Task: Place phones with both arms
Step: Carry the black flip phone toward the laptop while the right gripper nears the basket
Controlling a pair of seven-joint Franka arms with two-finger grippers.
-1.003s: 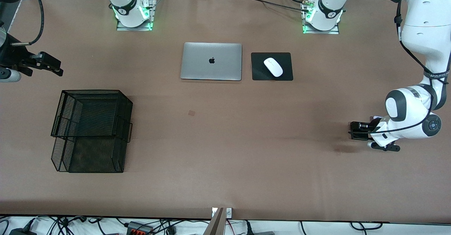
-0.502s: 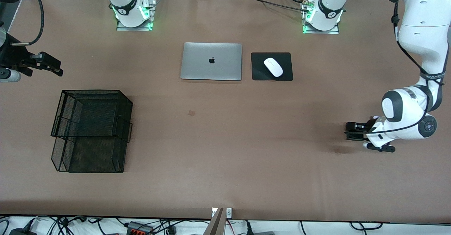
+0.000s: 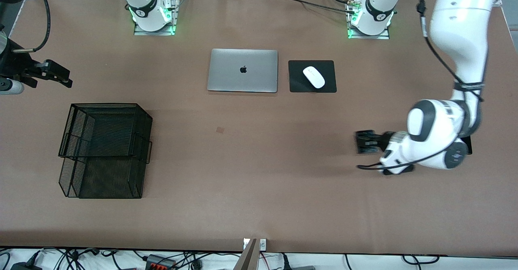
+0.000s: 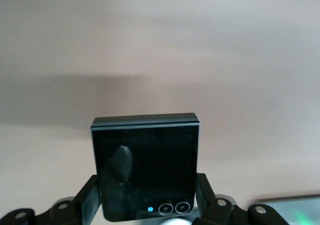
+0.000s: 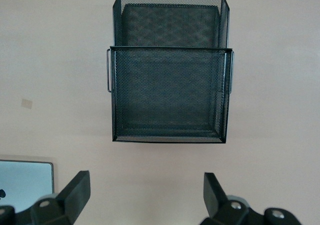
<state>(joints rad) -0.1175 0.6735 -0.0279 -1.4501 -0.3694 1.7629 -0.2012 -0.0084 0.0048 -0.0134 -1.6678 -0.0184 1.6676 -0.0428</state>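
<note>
Risk: the small squarish black phone (image 4: 146,167) is pinched only by its two side edges near its lower end, so most of its body stands clear of the pads; a slip or a twist in the grip is judged possible if the arm is swung fast, and a drop onto the brown table (image 3: 259,189) would follow. A further risk is judged at the two-tier black mesh tray (image 3: 106,148), whose rim could be caught by the phone if it is brought in too low.

Left gripper (image 3: 365,142): clamped on the phone, fingers (image 4: 88,201) pressed to its sides, held in the air over the table toward the left arm's end, at roughly 4 o'clock from the silver laptop (image 3: 243,70).

Right gripper (image 5: 145,192): fingers spread wide, nothing between them, waiting in the air over the table near the mesh tray at the right arm's end.

Also present: white mouse (image 3: 314,77) on a black mouse pad (image 3: 297,81), at 3 o'clock from the laptop.
</note>
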